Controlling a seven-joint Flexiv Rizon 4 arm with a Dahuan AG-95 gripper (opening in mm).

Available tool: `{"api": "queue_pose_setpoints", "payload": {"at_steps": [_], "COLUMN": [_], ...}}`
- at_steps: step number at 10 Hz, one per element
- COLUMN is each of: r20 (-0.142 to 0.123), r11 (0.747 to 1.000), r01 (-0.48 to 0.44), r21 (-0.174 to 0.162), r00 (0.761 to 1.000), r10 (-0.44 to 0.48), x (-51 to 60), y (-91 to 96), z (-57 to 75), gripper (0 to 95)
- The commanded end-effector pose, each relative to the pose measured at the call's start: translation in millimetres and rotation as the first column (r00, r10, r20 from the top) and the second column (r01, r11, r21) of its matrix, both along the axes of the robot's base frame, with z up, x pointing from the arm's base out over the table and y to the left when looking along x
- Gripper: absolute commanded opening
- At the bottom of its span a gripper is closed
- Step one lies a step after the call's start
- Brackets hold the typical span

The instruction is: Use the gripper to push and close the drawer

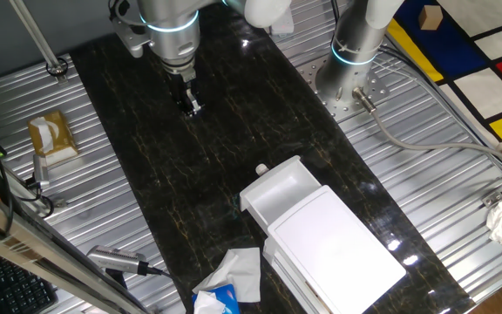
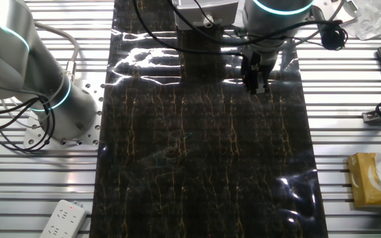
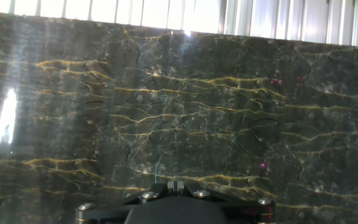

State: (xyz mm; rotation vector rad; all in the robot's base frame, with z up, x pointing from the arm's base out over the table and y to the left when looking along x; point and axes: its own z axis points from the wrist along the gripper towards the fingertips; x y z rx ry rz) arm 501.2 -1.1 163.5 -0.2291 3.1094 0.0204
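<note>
The drawer (image 1: 283, 190) is a shallow white tray with a small round knob (image 1: 262, 170). It stands pulled out of the white flat-topped box (image 1: 338, 246) at the near right of the dark marble mat. My gripper (image 1: 192, 105) hangs from the silver arm with the cyan ring at the far end of the mat, well away from the drawer and well above the surface. It also shows in the other fixed view (image 2: 255, 84). In the hand view its fingertips (image 3: 174, 185) are pressed together with nothing between them, over bare marble. The drawer is out of view there.
A crumpled white tissue (image 1: 236, 272) lies beside the box at the near edge. The second arm base (image 1: 349, 54) stands on the right of the mat and also shows in the other fixed view (image 2: 55, 99). A brown box (image 1: 51, 138) and a power strip (image 2: 62, 218) lie off the mat.
</note>
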Motion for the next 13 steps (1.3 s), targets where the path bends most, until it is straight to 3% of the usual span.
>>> {"api": "queue_pose_setpoints", "payload": {"at_steps": [1,12,13], "r20": [0.005,0.002,0.001], "r11": [0.999,0.999,0.998], "r01": [-0.032,-0.052,-0.061], "r21": [-0.006,-0.005,0.015], "r00": [0.999,0.999,0.998], "r10": [0.032,0.052,0.061], "x": [-1.4,-2.0,-2.0], "y": [-1.7,-3.0,-3.0], "z": [0.4,1.8,1.8], "gripper": [0.0,0.0,0.0]}}
